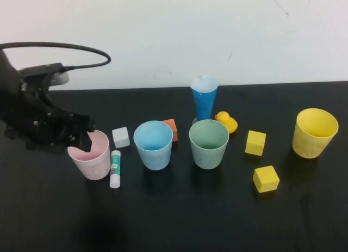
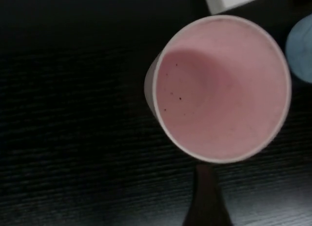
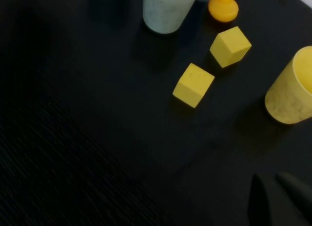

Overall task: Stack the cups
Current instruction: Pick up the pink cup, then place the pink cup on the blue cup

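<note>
Left gripper (image 1: 86,133) hovering at the far-left rim of the pink cup (image 1: 91,157), jaws spread and gripping nothing; cup standing upright directly beneath them, mouth up, axis vertical, one finger (image 2: 207,199) just outside the wall. Lying well nearer this arm than the other. Right gripper (image 3: 278,196) clenched, empty, parked well clear of the yellow cup (image 3: 291,96).

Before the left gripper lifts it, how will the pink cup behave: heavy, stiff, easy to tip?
The pink cup looks thin-walled and empty in the left wrist view, so probably light. Its base is narrower than its rim, so a sideways push may tip it. The left gripper is at its rim; a pinch there could flex the wall. The right gripper is parked.
</note>
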`<state>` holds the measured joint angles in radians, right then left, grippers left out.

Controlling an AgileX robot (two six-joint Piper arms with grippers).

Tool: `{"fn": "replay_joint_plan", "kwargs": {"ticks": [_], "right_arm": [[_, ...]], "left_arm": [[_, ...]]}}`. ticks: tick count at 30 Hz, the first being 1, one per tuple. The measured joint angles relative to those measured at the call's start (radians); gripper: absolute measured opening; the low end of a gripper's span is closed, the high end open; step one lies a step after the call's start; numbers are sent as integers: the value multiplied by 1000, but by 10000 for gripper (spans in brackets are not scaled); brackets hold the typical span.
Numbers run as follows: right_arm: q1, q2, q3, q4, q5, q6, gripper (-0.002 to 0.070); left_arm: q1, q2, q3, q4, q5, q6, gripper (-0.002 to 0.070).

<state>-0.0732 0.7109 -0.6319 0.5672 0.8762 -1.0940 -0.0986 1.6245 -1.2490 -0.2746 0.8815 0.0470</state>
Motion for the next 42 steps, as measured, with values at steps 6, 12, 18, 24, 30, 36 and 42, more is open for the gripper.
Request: {"fn": "replay_joint_plan", "kwargs": {"ticks": [6,12,18,24,30,36,42], "right_arm": [[0,0,0,0,2,-2,-3],[0,0,0,1,9,-4,-3],[0,0,0,2,21,0,-3],[0,0,0,11,21,2,-3],[0,0,0,22,23,2,-3],[0,0,0,35,14,2,-3],[0,0,0,37,-23,2,-3]], "left_arm": [[0,55,-23,92,-43,-24,442],[0,100,-29,170,-128,-63,447],[0,193,-29,127,-146,-8,393],[0,226,-33,121,-156,26,110],[0,226,-153,114,-76,64,13],[-19,168,-365,40,111,106,9],[-160,149,-426,3,125,155,8]]}}
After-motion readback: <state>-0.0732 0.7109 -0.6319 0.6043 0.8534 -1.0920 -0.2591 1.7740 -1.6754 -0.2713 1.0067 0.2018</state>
